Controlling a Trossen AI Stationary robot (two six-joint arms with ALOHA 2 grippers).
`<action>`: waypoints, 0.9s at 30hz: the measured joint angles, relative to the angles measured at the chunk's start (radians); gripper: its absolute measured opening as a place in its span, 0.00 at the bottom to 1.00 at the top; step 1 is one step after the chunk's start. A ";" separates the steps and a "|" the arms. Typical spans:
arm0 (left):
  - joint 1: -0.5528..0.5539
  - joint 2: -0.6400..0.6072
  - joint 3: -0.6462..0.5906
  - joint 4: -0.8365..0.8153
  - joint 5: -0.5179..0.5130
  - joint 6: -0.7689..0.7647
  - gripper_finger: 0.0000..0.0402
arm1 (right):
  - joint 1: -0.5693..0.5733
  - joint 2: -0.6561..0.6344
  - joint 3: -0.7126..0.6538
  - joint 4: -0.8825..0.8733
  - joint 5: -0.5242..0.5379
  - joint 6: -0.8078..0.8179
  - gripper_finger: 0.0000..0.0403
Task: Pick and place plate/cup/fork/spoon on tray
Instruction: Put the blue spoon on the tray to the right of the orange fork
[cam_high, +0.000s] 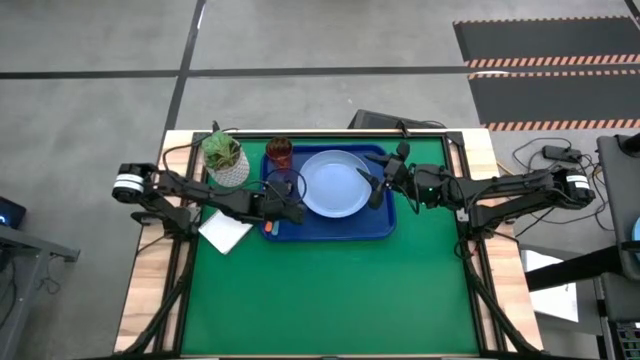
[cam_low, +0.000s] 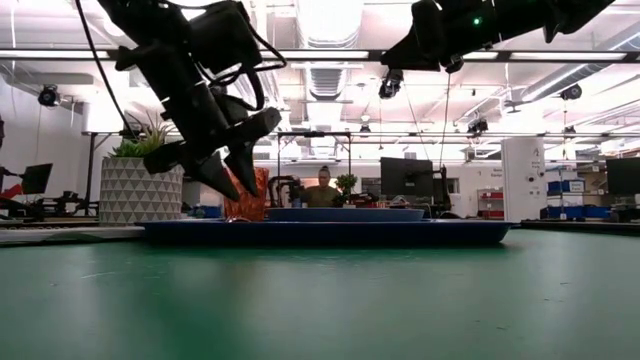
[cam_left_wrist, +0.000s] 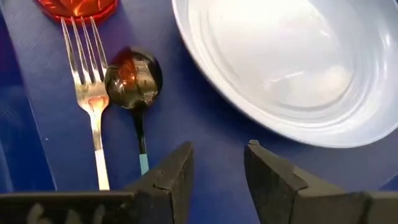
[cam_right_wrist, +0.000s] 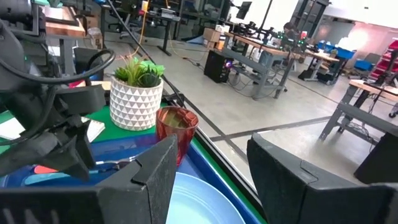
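From above, the tray (cam_high: 330, 225) on the bench already carries the plate (cam_high: 333, 184) and the cup (cam_high: 279, 152), with the left tool (cam_high: 290, 208) over its left end and the right tool (cam_high: 378, 186) at the plate's right rim. From bench level, the left tool (cam_low: 232, 178) hangs released just above the tray (cam_low: 330, 232). Its wrist view shows empty fingers (cam_left_wrist: 175, 177) spread beside the spoon (cam_left_wrist: 135, 93), which lies parallel beside the fork (cam_left_wrist: 87, 87), handles toward the tool; the right wrist view shows parted, empty fingers (cam_right_wrist: 155, 171), so I judge closing the left tool at the cutlery comes next.

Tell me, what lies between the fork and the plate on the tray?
The spoon lies between the fork and the plate, on the tray, seen in the left wrist view.
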 joint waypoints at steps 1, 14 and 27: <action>0.000 0.003 0.000 -0.003 0.001 -0.005 0.30 | 0.000 0.000 0.000 0.000 0.000 0.000 0.45; 0.000 0.020 -0.017 -0.154 -0.009 -0.156 0.24 | 0.000 0.000 0.000 -0.001 0.000 -0.003 0.45; -0.002 0.139 -0.019 -0.075 -0.030 -0.151 0.24 | 0.000 0.000 0.000 -0.002 0.000 -0.004 0.45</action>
